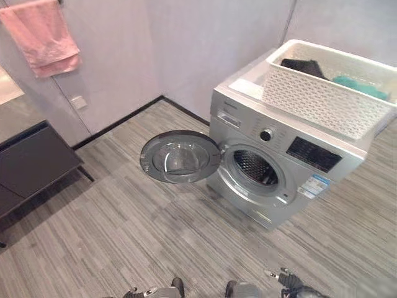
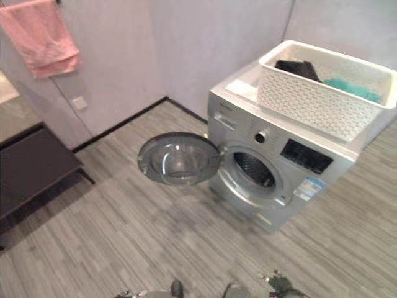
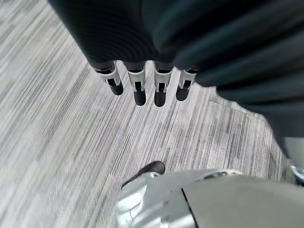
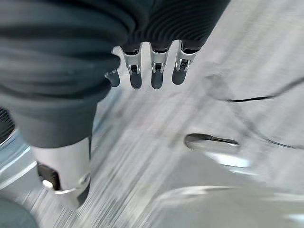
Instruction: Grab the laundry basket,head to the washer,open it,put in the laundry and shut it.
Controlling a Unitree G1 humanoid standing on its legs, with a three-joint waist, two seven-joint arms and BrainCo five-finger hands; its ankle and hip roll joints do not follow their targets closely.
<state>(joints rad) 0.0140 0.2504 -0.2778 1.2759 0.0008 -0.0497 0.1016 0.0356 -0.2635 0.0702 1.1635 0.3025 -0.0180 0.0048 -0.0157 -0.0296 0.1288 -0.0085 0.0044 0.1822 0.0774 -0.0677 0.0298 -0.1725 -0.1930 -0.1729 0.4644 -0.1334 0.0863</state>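
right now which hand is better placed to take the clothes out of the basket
Right, probably. The white basket sits on top of the washer, off to the robot's right. Both the right hand and left hand hang open, holding nothing.

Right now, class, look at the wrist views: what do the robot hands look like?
Each robot hand, left and right, has a dark ribbed cover over its back and wrist, with a row of silver fingers ending in rounded dark tips.
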